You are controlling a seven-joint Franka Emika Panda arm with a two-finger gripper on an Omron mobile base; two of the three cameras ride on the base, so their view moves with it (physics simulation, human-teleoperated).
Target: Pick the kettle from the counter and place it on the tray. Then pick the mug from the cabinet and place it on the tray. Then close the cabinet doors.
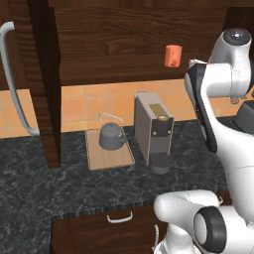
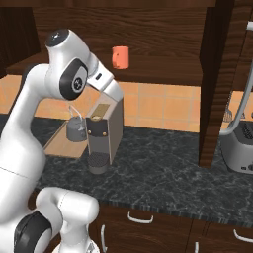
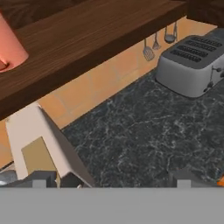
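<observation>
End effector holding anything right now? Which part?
Nothing held. The end effector has bare counter between its fingertips; the kettle sits on the tray and the mug stands in the cabinet.

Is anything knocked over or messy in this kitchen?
Nothing is tipped or spilled. The kettle stands upright on the tray, and the mug stands upright on the cabinet shelf. The cabinet doors hang wide open, which only means they are not closed yet.

even, soft rendered light, dim inside the cabinet [image 1: 114, 44]; slightly blurry, no glare or hard shadows.
</observation>
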